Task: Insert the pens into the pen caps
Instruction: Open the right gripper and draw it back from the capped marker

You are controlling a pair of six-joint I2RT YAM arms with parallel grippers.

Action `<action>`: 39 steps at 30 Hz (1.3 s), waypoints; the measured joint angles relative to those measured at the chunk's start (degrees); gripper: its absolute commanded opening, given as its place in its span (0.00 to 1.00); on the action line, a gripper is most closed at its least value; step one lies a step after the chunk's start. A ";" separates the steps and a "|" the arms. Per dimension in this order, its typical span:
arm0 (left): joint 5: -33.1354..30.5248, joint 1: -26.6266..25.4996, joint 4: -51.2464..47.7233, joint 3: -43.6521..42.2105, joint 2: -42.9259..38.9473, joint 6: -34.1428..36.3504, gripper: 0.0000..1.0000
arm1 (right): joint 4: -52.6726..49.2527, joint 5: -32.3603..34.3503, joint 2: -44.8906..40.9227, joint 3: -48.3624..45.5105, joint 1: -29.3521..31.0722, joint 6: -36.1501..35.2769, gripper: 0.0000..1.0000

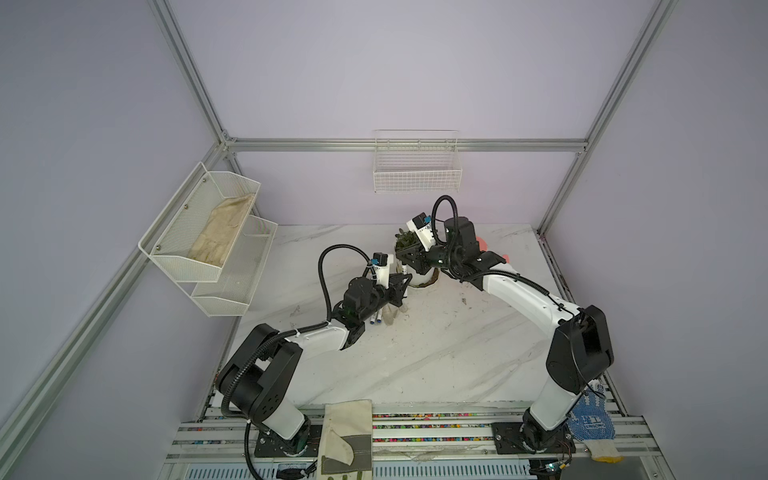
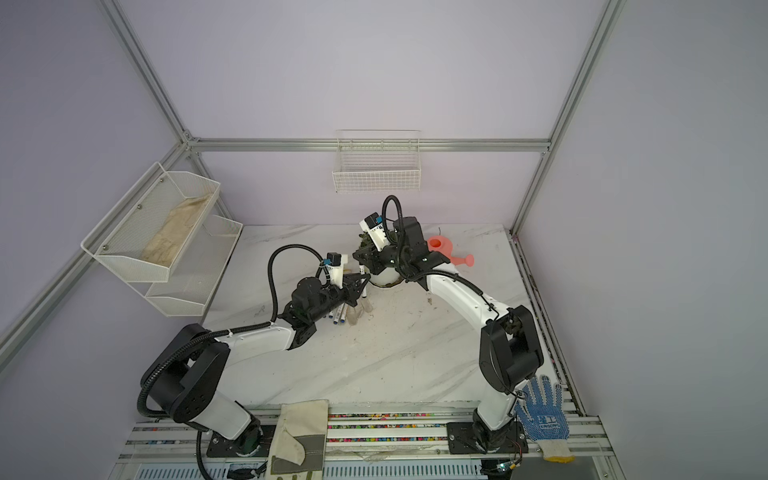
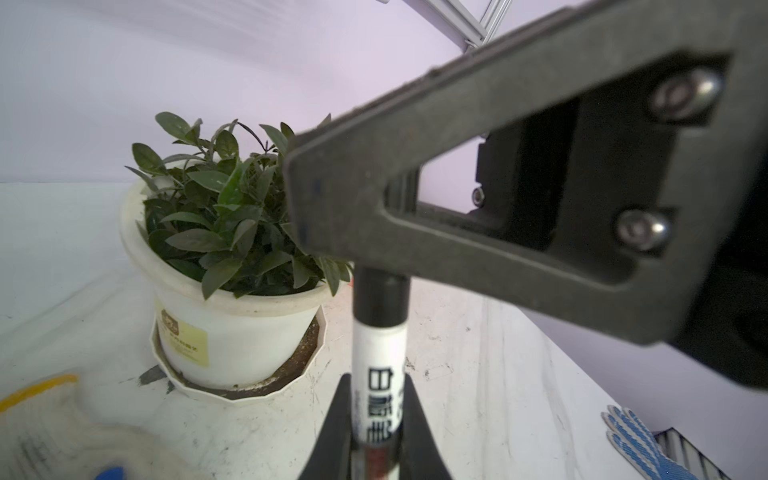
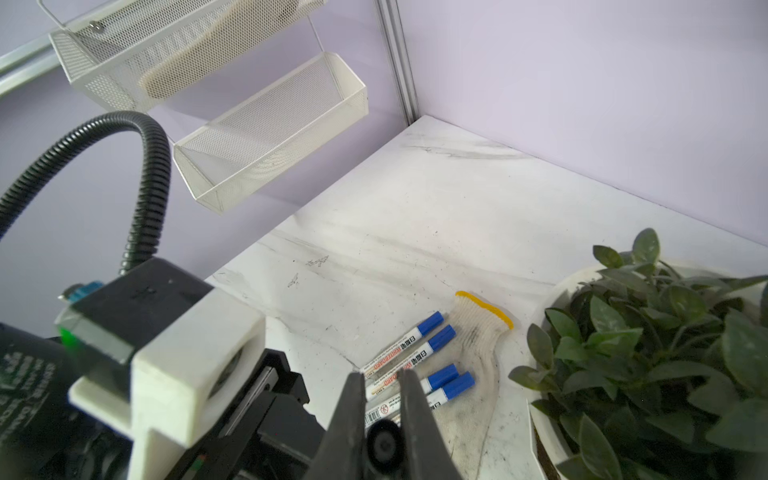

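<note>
My left gripper point(image 3: 377, 380) is shut on a white pen point(image 3: 378, 353) with dark lettering and holds it upright beside the plant pot. A black pen cap point(image 3: 380, 295) sits on the pen's top end with no gap showing. From above, my right gripper point(image 4: 382, 374) is shut on that black cap point(image 4: 384, 444), and its finger point(image 3: 498, 187) fills much of the left wrist view. In both top views the two grippers point(image 1: 402, 286) point(image 2: 362, 259) meet at the pot. Several pens with blue caps point(image 4: 432, 361) lie side by side on a glove.
A potted green plant point(image 3: 232, 232) in a white pot stands right behind the grippers. A white glove with a yellow cuff point(image 4: 482, 332) lies under the capped pens point(image 1: 376, 320). A pink watering can point(image 2: 440, 245) is behind the right arm. Mesh baskets point(image 1: 208, 224) hang at the left, a wire basket point(image 1: 417, 166) on the back wall.
</note>
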 measured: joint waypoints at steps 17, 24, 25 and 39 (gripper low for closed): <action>0.24 2.27 -12.00 0.02 -4.13 11.32 0.00 | -0.79 10.99 0.39 -0.98 3.58 0.70 0.00; -1.07 1.57 -13.16 0.02 -6.49 17.92 0.00 | -1.31 6.99 -1.97 -0.61 2.60 1.11 0.00; -1.05 1.18 -13.03 0.02 -6.95 18.25 0.00 | -1.40 6.03 -2.89 -0.76 2.19 1.31 0.00; -10.45 -3.34 2.91 -6.73 -7.72 9.38 0.00 | 1.97 0.90 -14.14 -7.26 -5.07 8.68 0.63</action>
